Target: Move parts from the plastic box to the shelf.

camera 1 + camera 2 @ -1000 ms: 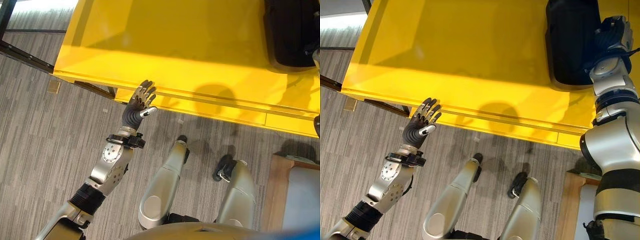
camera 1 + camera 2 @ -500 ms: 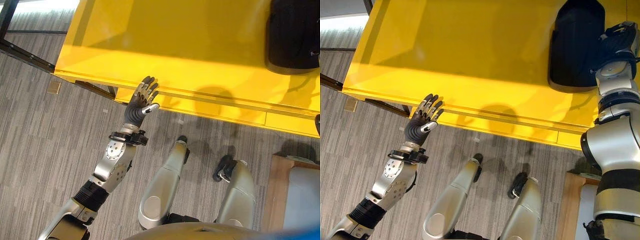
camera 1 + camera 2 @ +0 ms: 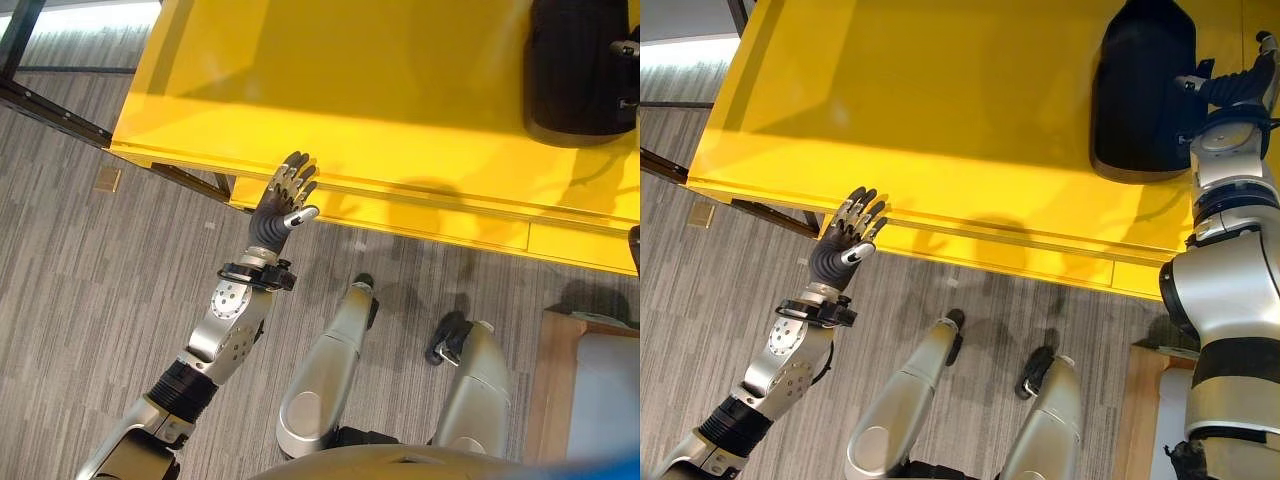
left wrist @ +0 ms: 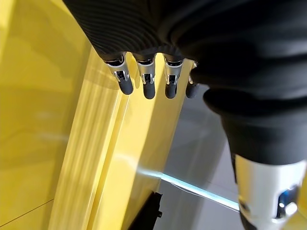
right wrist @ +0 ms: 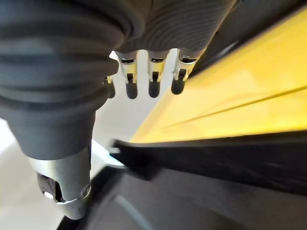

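Observation:
A large black rounded part (image 3: 1140, 90) lies at the far right of the yellow shelf board (image 3: 940, 90). My right hand (image 3: 1238, 88) is drawing away from the part's right side with its fingers (image 5: 152, 76) straight, so it is open; the part's dark surface (image 5: 201, 191) shows just past them. My left hand (image 3: 283, 200) is open and empty, fingers (image 4: 146, 81) spread, held up at the board's front edge near its left end.
Grey striped carpet lies below the board. A black frame bar (image 3: 50, 110) runs at the far left, with a small tan tag (image 3: 107, 178) on the floor beside it. A wooden-edged box (image 3: 560, 380) stands at the lower right.
The right hand has opened and moved away from the part's right side, and the part has turned and shifted slightly left. The left hand has risen a little toward the board's edge.

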